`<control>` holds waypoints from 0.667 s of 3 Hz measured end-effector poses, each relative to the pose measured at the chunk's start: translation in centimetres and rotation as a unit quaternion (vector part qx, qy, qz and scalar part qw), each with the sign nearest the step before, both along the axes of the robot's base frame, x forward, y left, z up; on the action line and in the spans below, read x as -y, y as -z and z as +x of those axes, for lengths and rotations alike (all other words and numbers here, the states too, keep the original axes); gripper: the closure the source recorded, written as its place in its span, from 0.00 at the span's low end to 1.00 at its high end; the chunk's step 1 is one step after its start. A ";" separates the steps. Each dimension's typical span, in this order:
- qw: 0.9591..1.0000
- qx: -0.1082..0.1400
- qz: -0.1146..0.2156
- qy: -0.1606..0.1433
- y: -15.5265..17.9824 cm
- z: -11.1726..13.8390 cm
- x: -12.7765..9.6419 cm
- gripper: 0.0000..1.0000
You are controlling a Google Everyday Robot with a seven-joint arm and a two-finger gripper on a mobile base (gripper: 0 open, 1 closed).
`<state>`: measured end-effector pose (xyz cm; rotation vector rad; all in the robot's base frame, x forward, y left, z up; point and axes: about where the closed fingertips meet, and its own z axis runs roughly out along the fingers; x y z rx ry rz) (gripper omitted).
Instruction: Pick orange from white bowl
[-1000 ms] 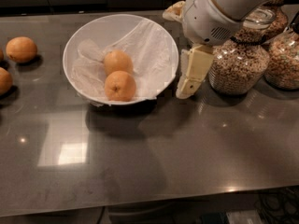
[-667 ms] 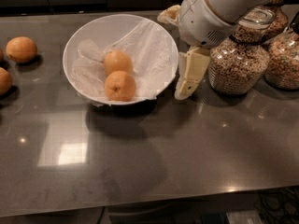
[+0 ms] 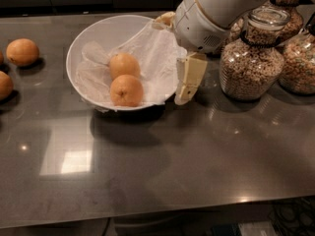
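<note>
The white bowl (image 3: 93,33), lined with crinkled plastic, stands at the back left of the dark counter. Two fruits lie in it. The paler orange (image 3: 124,64) is the rear one. A deeper-orange fruit (image 3: 126,90) touches it in front. My gripper (image 3: 176,50) hangs at the bowl's right rim, above and to the right of the fruits. It is open and empty. One cream finger (image 3: 188,80) points down just outside the rim, and the other finger (image 3: 165,18) shows at the bowl's far edge.
Three more oranges (image 3: 22,51) (image 3: 4,85) lie on the counter at the far left. Glass cereal jars (image 3: 251,53) (image 3: 298,63) stand close to the right of my arm. The counter's front edge runs along the bottom.
My gripper has moved left, closer over the bowl's right rim. The fruits and the bowl have not moved.
</note>
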<state>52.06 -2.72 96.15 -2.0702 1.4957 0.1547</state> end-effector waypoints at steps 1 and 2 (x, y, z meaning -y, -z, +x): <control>0.999 0.007 0.040 0.012 0.0 1.2 -1.2 0.00; 0.997 0.013 0.072 0.026 -0.4 2.9 -2.5 0.00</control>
